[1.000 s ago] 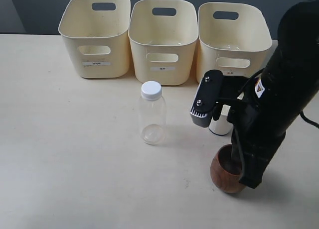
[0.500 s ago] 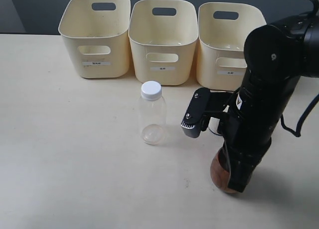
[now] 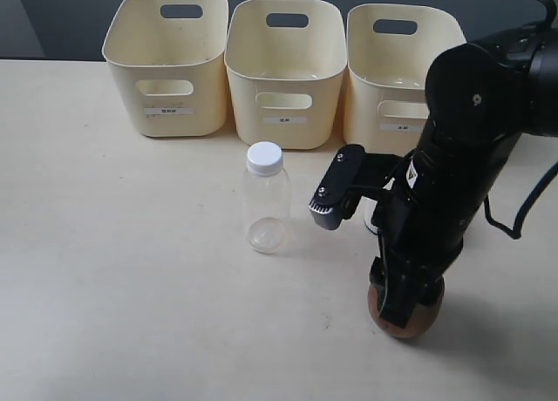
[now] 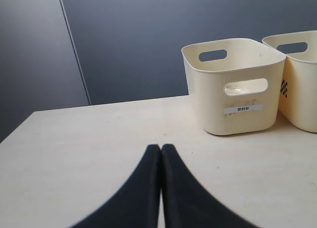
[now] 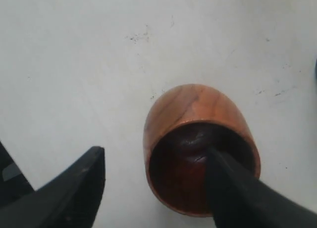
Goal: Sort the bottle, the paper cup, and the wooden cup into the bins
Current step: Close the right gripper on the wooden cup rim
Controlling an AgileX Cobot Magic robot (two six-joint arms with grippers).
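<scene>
- Step in hand: you are taking the wooden cup (image 5: 200, 148), which stands on the table (image 3: 122, 270) at front right.
- Right gripper (image 5: 156, 181): jaws wide, one finger inside the cup, one outside; your next move is to close on the wall, then lift.
- Left gripper (image 4: 161, 151): jaws pressed together, empty.
- Bottle (image 3: 266, 200): upright, mid-table.
- Paper cup (image 3: 373, 220): mostly hidden behind the right arm.
- Bins (image 3: 286, 70): three in a back row; nothing visible inside.

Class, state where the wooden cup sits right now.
In the exterior view, the wooden cup stands low right, under the right gripper, right of the bottle.
</scene>
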